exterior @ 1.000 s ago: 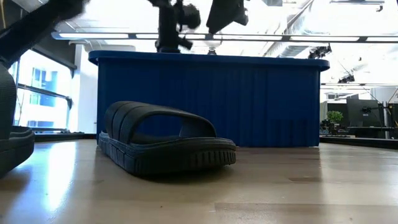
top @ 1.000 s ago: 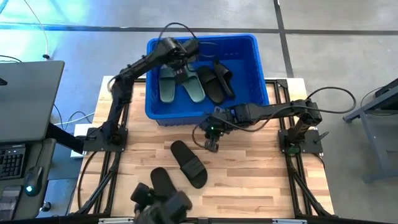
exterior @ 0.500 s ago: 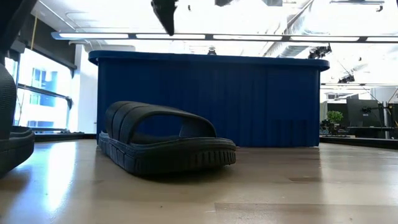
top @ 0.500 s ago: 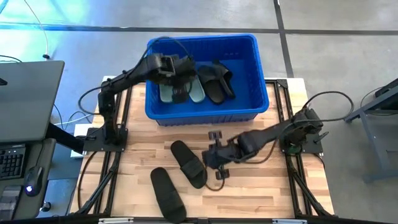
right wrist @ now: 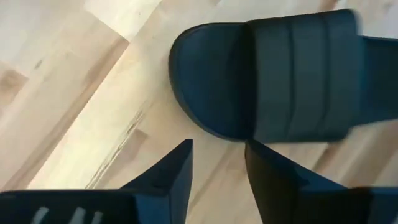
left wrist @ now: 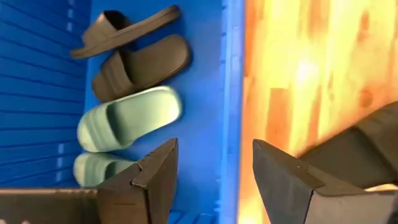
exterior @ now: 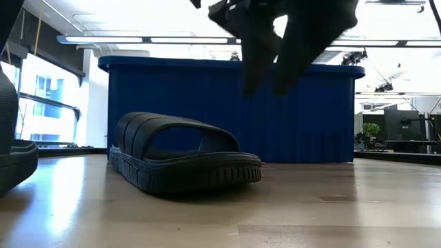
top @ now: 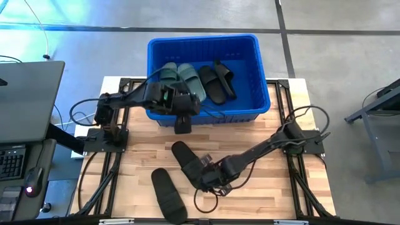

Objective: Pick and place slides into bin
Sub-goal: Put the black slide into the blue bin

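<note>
Presently: right gripper [top: 209, 177] jaws part-open, empty, just beside nearer black slide [top: 189, 164], lying diagonally; left gripper [top: 182, 123] part-open, empty, farther off.

The blue bin [top: 209, 112] is walling off the surface's [top: 262, 181] far side, while two black slides [top: 187, 164] [top: 167, 195] are crowding its left near part, leaving the right half open.

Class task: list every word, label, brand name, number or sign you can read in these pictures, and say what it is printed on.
None can be read.
Slides: no brand or size shows on strap or footbed.
Bin: bare ribbed walls, no label.
Keyboard at the high view's edge: keys too small to read.
</note>
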